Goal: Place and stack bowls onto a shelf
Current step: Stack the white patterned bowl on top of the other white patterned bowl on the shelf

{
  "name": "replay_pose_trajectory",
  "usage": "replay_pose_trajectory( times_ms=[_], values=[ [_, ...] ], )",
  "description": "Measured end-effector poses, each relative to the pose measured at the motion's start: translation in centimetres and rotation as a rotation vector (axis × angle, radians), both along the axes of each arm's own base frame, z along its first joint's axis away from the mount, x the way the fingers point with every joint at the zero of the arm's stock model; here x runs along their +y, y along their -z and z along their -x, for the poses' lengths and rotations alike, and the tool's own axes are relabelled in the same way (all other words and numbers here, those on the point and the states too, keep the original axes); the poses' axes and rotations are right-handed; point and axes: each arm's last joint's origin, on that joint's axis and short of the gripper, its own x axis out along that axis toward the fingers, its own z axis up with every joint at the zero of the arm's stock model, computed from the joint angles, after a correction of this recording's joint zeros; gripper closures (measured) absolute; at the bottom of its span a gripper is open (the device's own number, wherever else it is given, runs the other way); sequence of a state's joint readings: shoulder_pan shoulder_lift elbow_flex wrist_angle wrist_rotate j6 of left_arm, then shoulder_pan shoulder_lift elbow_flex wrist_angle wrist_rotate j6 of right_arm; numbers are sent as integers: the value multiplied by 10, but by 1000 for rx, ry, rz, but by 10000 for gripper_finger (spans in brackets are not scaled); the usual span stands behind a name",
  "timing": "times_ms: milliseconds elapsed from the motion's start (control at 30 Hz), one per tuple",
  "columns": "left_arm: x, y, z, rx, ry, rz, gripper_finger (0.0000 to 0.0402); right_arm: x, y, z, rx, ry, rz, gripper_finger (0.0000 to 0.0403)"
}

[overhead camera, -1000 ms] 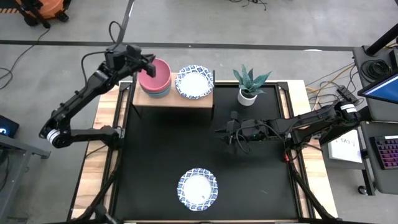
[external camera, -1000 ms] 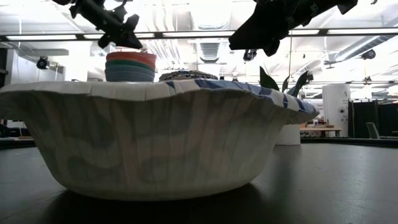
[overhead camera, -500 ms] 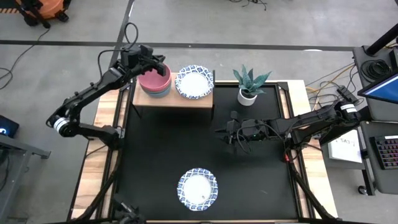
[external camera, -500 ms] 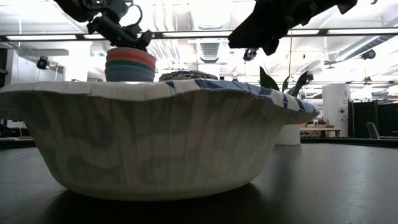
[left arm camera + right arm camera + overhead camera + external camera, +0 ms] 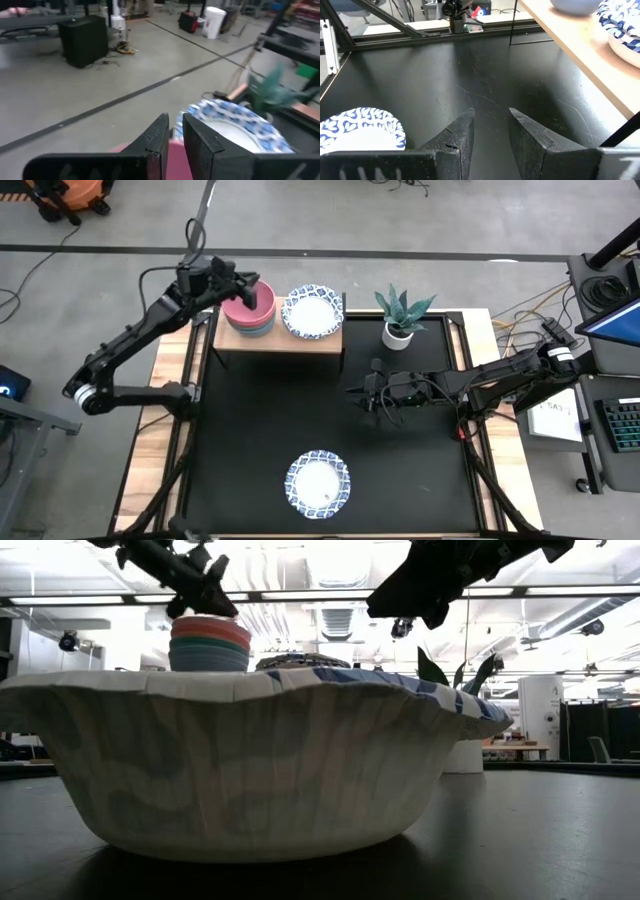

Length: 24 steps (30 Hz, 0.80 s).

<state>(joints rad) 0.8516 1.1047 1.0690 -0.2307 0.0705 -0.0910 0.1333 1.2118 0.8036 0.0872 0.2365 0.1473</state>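
Observation:
On the shelf (image 5: 285, 343) a stack of plain bowls (image 5: 243, 312) with a pink one on top (image 5: 208, 632) stands beside white blue-rimmed bowls (image 5: 312, 312). My left gripper (image 5: 255, 292) hovers just above the pink bowl's rim (image 5: 170, 157), its fingers nearly together with nothing between them. The low view shows a sliver of space under the left gripper (image 5: 212, 602). Another blue-rimmed bowl (image 5: 318, 483) sits on its base near the table's near edge. My right gripper (image 5: 362, 393) waits above mid-table, slightly open (image 5: 491, 125).
A potted plant in a white pot (image 5: 400, 315) stands right of the shelf at the far edge. The black table top (image 5: 260, 420) lies bare between the shelf and the near bowl. Wooden side rails (image 5: 170, 430) border it; cables and equipment lie past the right edge.
The left gripper moved right over the plain stack and dipped down onto its top, then rose slightly and drew back a little to the left. The stack stayed in place. The right arm kept still.

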Motion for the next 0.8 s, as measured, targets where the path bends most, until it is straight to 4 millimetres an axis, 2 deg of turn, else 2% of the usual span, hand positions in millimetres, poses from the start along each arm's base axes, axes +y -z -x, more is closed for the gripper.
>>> replay_pose_trajectory(
  times_ms=[200, 333, 500, 600, 800],
  values=[
    [-38, 1, -4, -3, 128, 4, 364, 0, 0, 0, 1, -3, 6, 296],
    [-68, -5, -6, -52, 242, -14, 364, 0, 0, 0, -2, 5, -14, 296],
    [-110, -16, -5, -104, 433, -43, 364, 6, -1, 1, -5, -2, -51, 296],
    [-134, -19, -5, -123, 560, -48, 364, 12, -8, -1, -27, -20, -62, 296],
    [-170, -2, -10, -72, 741, -82, 364, 20, -25, -3, -74, -48, -69, 296]
  ],
)
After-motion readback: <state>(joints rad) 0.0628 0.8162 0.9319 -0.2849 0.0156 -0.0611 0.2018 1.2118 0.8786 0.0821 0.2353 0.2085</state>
